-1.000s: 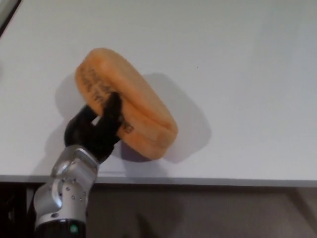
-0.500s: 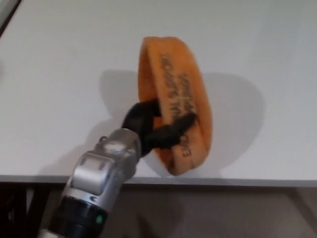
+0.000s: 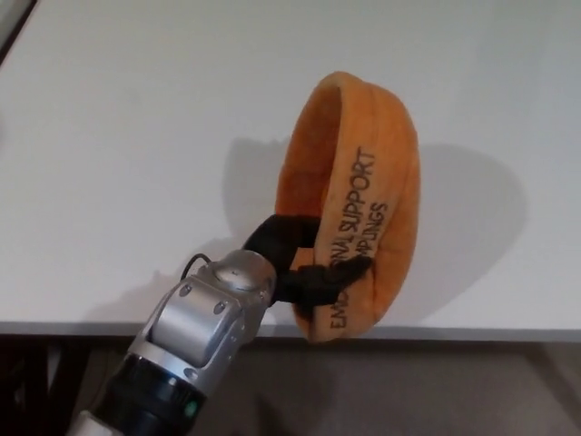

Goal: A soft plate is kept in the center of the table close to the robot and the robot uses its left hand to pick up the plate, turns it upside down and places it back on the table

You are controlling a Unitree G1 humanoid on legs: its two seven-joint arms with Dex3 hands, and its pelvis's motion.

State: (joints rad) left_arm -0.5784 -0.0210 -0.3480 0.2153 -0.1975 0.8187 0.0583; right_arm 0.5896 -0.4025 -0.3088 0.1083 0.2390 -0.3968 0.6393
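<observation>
The soft orange plate (image 3: 359, 195) stands on edge in the air above the white table (image 3: 136, 109), near its front edge. Black lettering runs along the plate's rim, which faces me. My left hand (image 3: 295, 259) is shut on the plate's lower left rim, with black fingers wrapped round both sides. The silver wrist and forearm come up from the lower left. The plate's hollow face turns to the left and is partly hidden. My right hand does not show.
The table's front edge (image 3: 454, 331) runs across the bottom of the head view, with dark floor below. The plate's shadow falls on the table to its right and left.
My left hand has carried the plate rightward and rolled it from a tilted, back-up pose to standing on edge. The forearm has swung in from the left.
</observation>
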